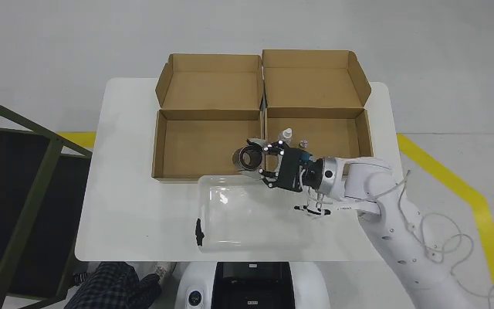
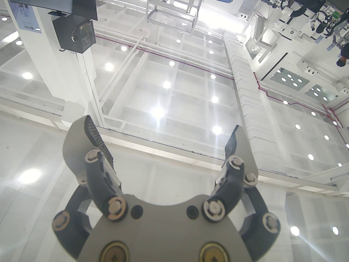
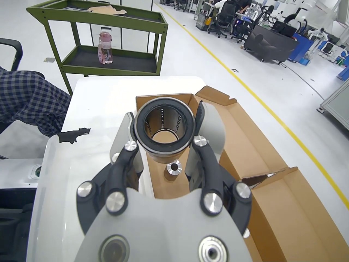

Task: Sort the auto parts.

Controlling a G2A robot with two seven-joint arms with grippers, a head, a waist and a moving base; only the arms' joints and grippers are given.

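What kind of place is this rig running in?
Probably a robotics lab or factory-style test hall: a yellow painted floor line, an olive-green metal shelf cart, and black office chairs at workstations behind.

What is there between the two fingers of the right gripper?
The bearing, clamped at its sides by the right gripper above a cardboard box; the right wrist view shows this.

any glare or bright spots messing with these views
Left wrist view: the left gripper points up at ceiling lamps, which flare and streak. Top view: the clear bin catches highlights. Right wrist view: even light, only soft sheen on the bearing held by the right gripper.
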